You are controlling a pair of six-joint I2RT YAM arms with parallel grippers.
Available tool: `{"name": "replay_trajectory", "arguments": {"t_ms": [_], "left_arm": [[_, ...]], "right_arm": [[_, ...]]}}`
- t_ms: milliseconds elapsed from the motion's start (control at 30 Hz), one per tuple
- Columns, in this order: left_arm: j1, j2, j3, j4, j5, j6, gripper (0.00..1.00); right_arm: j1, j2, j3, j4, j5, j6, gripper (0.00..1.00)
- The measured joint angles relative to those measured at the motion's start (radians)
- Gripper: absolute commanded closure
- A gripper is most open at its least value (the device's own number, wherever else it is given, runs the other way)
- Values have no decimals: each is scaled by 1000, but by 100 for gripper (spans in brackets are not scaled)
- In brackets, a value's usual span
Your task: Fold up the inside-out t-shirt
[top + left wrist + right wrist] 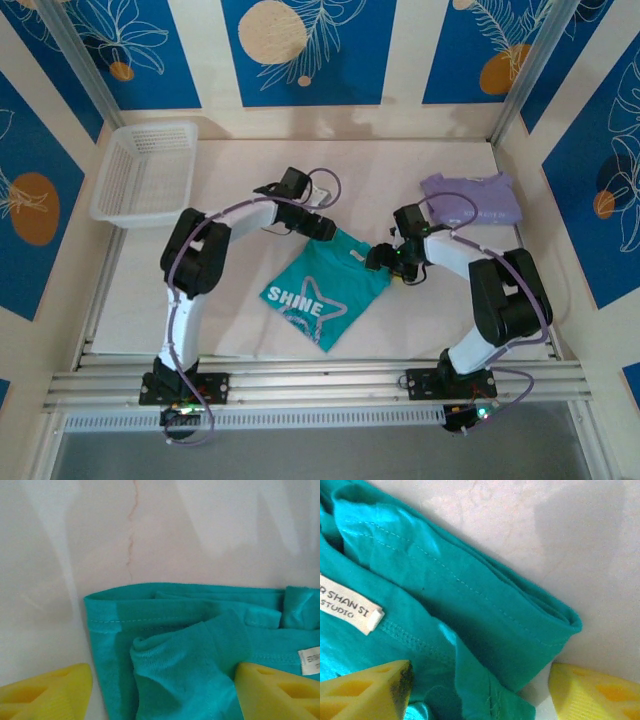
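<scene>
White mesh basket (145, 172), folded lavender shirt (470, 198)

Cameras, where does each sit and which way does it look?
Top external: high behind the robot, looking down; left arm and right arm reach the t-shirt.
Left wrist: on the left arm, facing down; left pincer over the t-shirt.
Right wrist: on the right arm, facing down; right pincer by the label.
Both wrist views share the t-shirt.

You get bright, even light in the top view, with only faint, soft shadows on the surface (250, 160). Your left wrist view is soft overall, and broad grey shadows cross its upper half. In your right wrist view the t-shirt (445, 605) shows sheen at left, its label (350, 611) reads sharp, and a shadow sits upper right.
</scene>
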Motion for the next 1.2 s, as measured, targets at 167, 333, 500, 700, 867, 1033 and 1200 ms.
{"name": "replay_trajectory", "arguments": {"t_ms": [167,333,500,700,867,1033,1200], "left_arm": [[-2,14,9,-31,46,28,41],[-8,19,19,-51,97,37,55],[-8,59,69,-67,106,36,69],[11,76,77,-75,101,-3,88],[37,76,80,-65,103,-45,100],[72,76,76,4,122,-97,100],[106,53,24,142,140,-162,100]], "right_arm": [[12,23,20,-3,14,11,51],[34,45,23,61,-17,18,63],[41,55,28,103,-29,21,75],[38,59,33,125,-26,5,85],[31,59,39,140,-19,-20,91],[20,59,68,151,-13,-52,93],[5,60,147,155,-12,-98,95]]}}
